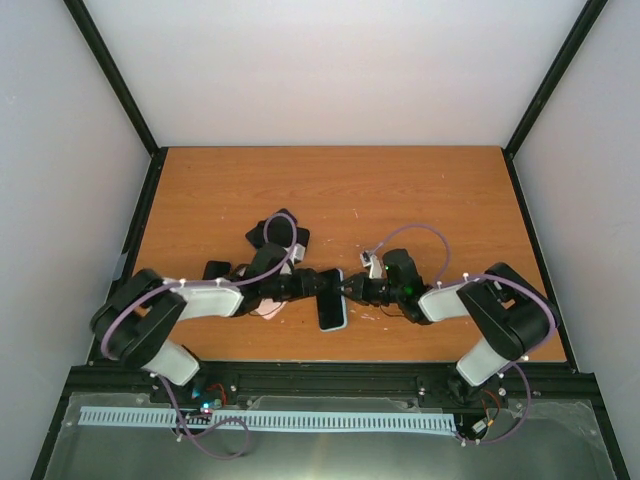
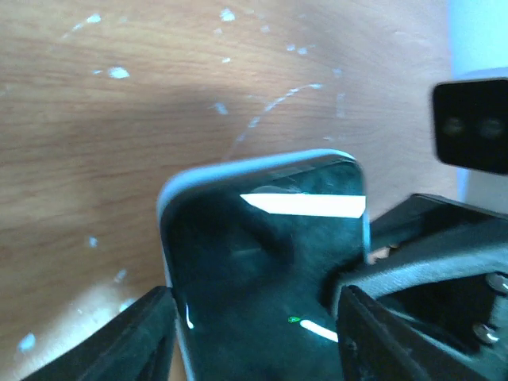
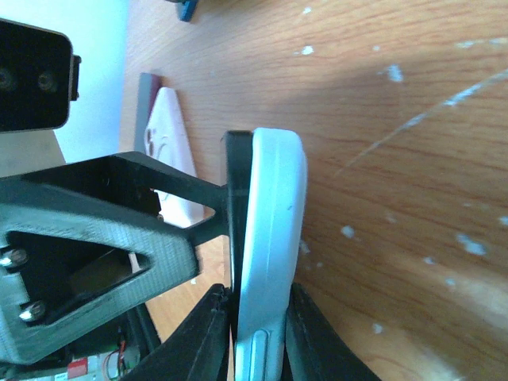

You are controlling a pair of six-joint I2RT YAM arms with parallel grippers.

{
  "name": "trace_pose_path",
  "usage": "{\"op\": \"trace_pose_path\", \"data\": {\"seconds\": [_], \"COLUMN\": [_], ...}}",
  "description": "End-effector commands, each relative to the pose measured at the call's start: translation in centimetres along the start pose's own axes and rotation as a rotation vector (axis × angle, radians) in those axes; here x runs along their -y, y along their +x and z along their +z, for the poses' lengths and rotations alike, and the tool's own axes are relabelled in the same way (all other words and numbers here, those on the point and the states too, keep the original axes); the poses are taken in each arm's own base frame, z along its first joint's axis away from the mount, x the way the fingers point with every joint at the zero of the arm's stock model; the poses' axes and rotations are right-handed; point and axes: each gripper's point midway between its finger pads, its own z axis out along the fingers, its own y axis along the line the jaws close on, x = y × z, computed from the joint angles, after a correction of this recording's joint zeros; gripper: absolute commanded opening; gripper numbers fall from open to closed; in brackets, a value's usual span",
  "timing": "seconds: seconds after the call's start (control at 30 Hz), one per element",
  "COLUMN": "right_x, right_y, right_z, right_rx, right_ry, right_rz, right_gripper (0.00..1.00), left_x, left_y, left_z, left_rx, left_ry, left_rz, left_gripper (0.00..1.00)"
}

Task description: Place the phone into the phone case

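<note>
The phone [image 1: 333, 300] is at the middle of the table [image 1: 330, 190], toward its 6 o'clock edge, dark screen up and pale rim showing. Both arms meet over it. The right claw [image 1: 352, 290] reaches in from 3 o'clock and is nearly closed, pinching the phone through its thin side. From its own camera I see the pale edge wedged between the two fingers [image 3: 208, 337].

The left claw [image 1: 318, 285] comes from 9 o'clock with its jaws partway apart. Its fingers [image 2: 147, 337] stand on either side of the screen at the phone's far end. I cannot tell whether they press on the phone or only frame it. One of them lies along the phone's face in the right wrist view.

The case [image 1: 268, 309], pinkish white, lies flat on the wood at about 9 o'clock from the phone, partly under the left arm and apart from the phone. I cannot tell whether the phone touches the table.
</note>
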Motion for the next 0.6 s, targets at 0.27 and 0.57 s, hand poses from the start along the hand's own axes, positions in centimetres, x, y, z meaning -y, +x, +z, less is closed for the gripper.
{"op": "trace_pose_path", "data": {"seconds": [0.27,0.57], "right_x": [-8.1,-15.2], "right_y": [-1.4,-0.7], "right_z": [-3.3,-8.5], "right_rx": [0.062,0.106], "right_ry": [-0.236,-0.426], "right_rz": [-0.097,-0.262], "right_gripper": [0.10,0.11], "left_x": [7.0,11.8], "left_y": [-1.2,-0.9], "left_z": [-7.5,-13.5], "left_rx": [0.122,0.147], "left_ry": [0.270,0.545], "left_rz": [0.117,0.234], "left_gripper": [0.80,0.84]}}
